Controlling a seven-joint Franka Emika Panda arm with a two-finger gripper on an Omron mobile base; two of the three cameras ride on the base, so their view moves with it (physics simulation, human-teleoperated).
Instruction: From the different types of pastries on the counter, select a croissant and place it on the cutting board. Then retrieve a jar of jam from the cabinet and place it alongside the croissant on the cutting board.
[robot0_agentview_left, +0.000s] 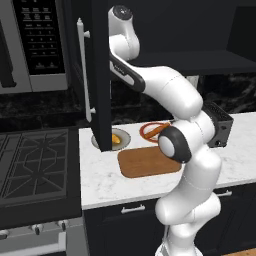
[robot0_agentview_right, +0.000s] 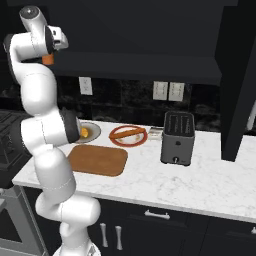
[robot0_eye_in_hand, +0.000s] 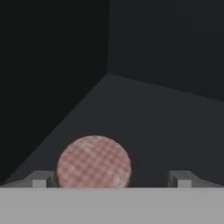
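Jaws: spread as wide as they go, nothing clamped between them; in the hand view the two finger tips (robot0_eye_in_hand: 40, 180) sit far apart at the bottom edge
Gripper (robot0_eye_in_hand: 109, 181): raised inside the cabinet (robot0_agentview_left: 102, 75), above its dark shelf (robot0_eye_in_hand: 144, 127)
Jar of jam (robot0_eye_in_hand: 94, 161): stands on the shelf between the jaws, closer to the left finger tip, its pale checked lid facing the camera; whether it touches that tip cannot be told; a sliver of orange body shows below the hand in the right base view
Croissant (robot0_agentview_left: 115, 139): yellow-orange lump on a grey plate (robot0_agentview_left: 123, 134), on the counter (robot0_agentview_right: 200, 180), partly cut off by the open cabinet door in the left base view
Stick-shaped pastry (robot0_agentview_right: 128, 133): lies on a red-rimmed plate, just beyond the cutting board (robot0_agentview_right: 97, 159)
Cutting board: bare, flat on the counter, partly covered by the arm in the left base view
Toaster (robot0_agentview_right: 177, 137): on the counter, right of the plates
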